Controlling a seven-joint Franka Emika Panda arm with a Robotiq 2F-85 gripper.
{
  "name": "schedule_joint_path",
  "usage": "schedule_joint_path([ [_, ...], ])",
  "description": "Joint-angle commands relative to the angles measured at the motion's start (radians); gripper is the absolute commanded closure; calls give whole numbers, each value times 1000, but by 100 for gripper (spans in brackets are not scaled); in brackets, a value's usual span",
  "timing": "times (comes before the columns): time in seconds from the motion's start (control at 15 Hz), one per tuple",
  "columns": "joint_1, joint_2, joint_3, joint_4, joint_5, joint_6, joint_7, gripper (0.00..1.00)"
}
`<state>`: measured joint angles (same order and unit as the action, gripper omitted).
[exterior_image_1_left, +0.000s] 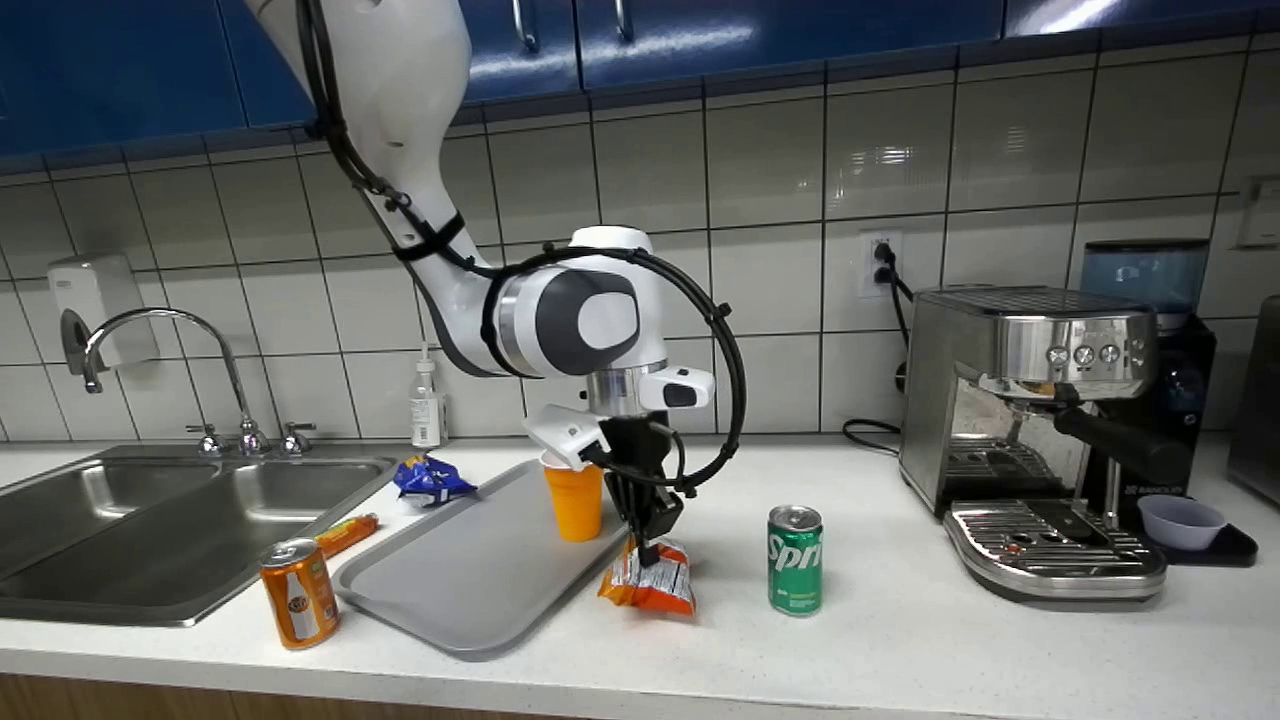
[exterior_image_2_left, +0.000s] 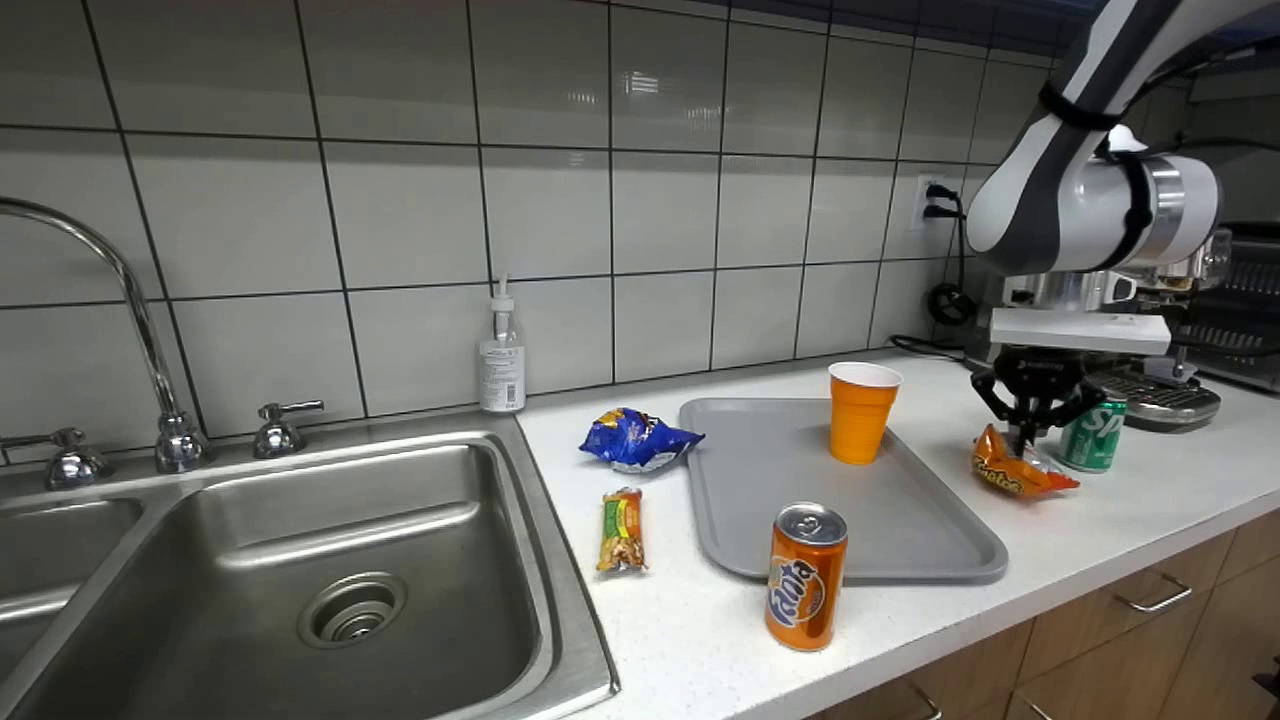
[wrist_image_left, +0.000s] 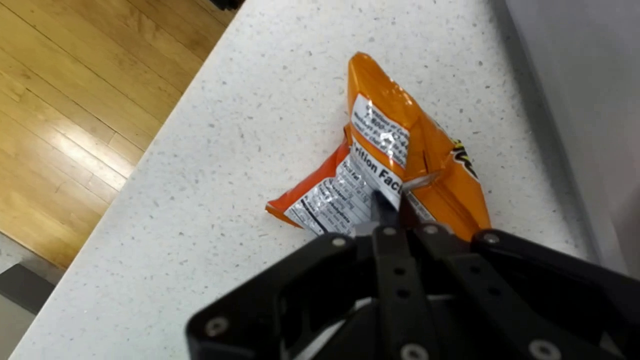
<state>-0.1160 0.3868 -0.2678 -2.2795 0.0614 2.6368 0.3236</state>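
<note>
In an exterior view, the gripper sits low in the middle of the frame, closed on an orange snack bag that hangs a little above the tabletop, just right of the grey tray. My worry is the green can to the right: a swing that way could topple it.

In an exterior view, the orange cup stands on the tray, right of centre in the frame, and it looks light; a nudge from a gripper moved too low would probably tip it. The orange can at the lower middle stands by the tray's near edge, so a knock might send it over the tabletop's front. The blue bag and the snack bar, left of the tray, seem safely away.

In the wrist view, the snack bag shows in the middle, folded sharply where it is pinched. I'd call that a slim hold on slick foil: lifted crookedly, it might slide out; squeezed harder, it could split. At the upper left, the wooden floor shows past the tabletop's edge, where a dropped bag could end up.
</note>
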Motion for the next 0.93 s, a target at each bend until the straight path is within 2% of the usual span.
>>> schedule_joint_path([
  [0.0,17,-69,5,-42,-35,-31,-16,100],
  [0.87,67,-138,66,-97,-54,-32,-14,100],
])
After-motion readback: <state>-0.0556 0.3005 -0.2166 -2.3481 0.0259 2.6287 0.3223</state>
